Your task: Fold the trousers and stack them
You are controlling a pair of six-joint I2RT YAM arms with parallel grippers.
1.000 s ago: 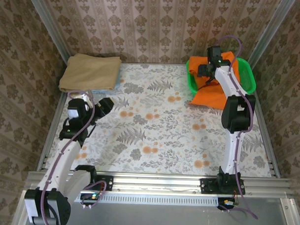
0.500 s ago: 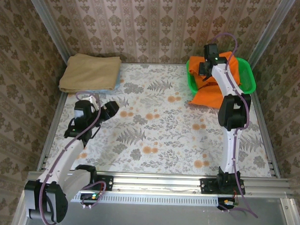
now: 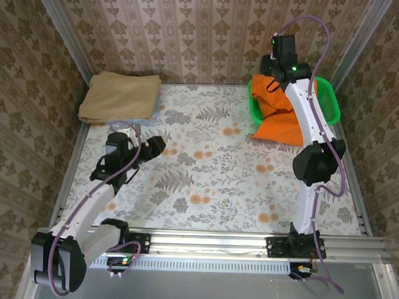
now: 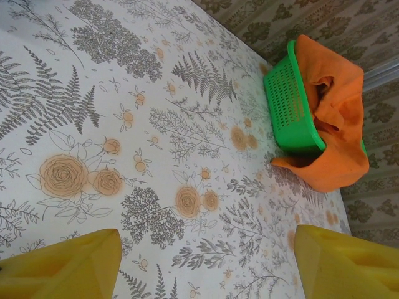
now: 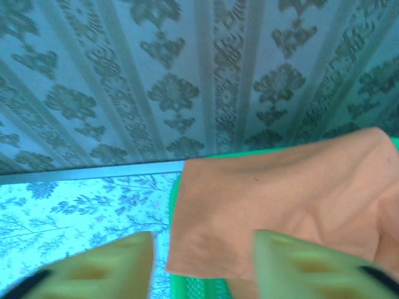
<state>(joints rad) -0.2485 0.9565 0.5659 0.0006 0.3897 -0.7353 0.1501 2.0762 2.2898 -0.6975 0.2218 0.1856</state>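
Fetching first: trousers (image 3: pixel 279 126) heaped in the basket (image 3: pixel 330 101) at two o'clock. My right pincer (image 3: pixel 272 78) hovers there; I cannot tell if it grips. Left pincer (image 3: pixel 155 146) hangs open at nine. Next: haul them onto the desk (image 3: pixel 205 176).

light: bright, even | shadows: soft | R wrist view: blue cast, slight blur
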